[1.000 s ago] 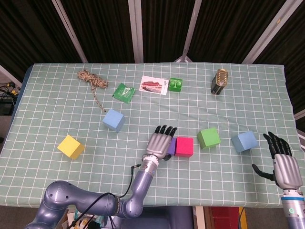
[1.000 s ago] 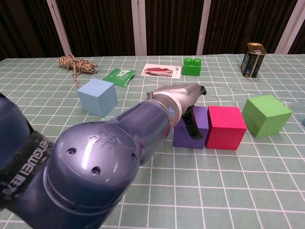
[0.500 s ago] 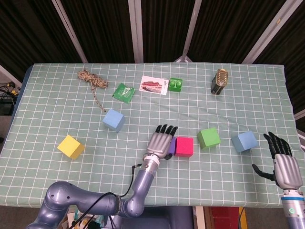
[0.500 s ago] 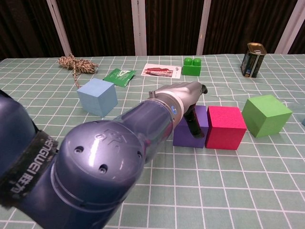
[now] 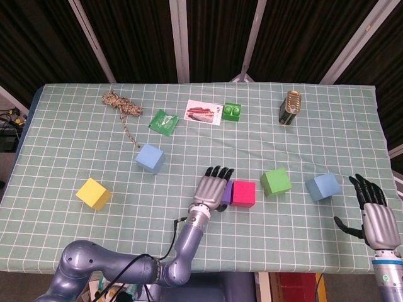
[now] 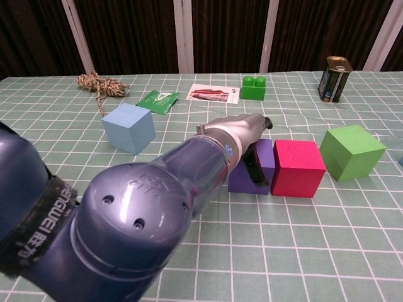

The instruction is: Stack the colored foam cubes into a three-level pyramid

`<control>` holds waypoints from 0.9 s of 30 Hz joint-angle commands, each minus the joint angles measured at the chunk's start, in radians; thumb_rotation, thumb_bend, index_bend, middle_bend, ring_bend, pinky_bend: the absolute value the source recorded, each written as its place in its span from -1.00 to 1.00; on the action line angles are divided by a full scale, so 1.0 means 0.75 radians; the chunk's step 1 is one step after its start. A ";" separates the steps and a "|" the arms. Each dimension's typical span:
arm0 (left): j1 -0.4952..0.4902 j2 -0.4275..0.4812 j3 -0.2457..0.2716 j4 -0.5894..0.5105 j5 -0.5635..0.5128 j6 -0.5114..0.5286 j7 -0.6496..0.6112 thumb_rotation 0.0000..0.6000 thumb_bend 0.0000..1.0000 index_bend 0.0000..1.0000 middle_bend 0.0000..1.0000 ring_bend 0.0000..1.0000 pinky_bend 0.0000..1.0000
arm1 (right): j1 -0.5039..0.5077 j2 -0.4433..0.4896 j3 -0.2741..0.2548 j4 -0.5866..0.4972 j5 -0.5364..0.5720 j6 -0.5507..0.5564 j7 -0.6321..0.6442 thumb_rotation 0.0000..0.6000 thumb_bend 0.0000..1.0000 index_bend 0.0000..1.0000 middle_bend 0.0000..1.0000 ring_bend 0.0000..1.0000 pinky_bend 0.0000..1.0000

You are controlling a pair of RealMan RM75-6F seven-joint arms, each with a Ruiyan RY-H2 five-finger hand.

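A purple cube stands against a pink cube near the table's middle front. My left hand lies over the purple cube's left side with its fingers stretched out, and one dark finger hangs down the cube's front face. A green cube sits to the right of the pink one, with a light blue cube beyond it. Another light blue cube and a yellow cube lie to the left. My right hand is open at the front right edge and holds nothing.
Along the back lie a coil of rope, a green packet, a printed card, a green toy brick and a tin can. My left arm fills the chest view's lower left.
My left hand has sunk slightly lower over the purple cube. The cubes and my right hand have not moved.
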 commanded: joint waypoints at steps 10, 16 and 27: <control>0.074 0.133 0.031 -0.180 0.020 0.064 0.032 1.00 -0.37 -1.00 -0.88 -1.00 -0.92 | -0.001 -0.001 0.000 0.001 -0.006 0.007 -0.004 1.00 -0.50 -1.00 -1.00 -1.00 -1.00; 0.127 0.270 0.079 -0.339 -0.036 0.103 0.123 1.00 -0.37 -1.00 -0.88 -1.00 -0.92 | -0.002 -0.003 -0.002 0.002 -0.013 0.012 -0.012 1.00 -0.50 -1.00 -1.00 -1.00 -1.00; 0.189 0.452 0.099 -0.493 -0.085 0.119 0.144 1.00 -0.51 -1.00 -0.87 -1.00 -0.92 | -0.001 -0.010 -0.004 0.003 -0.025 0.020 -0.026 1.00 -0.50 -1.00 -1.00 -1.00 -1.00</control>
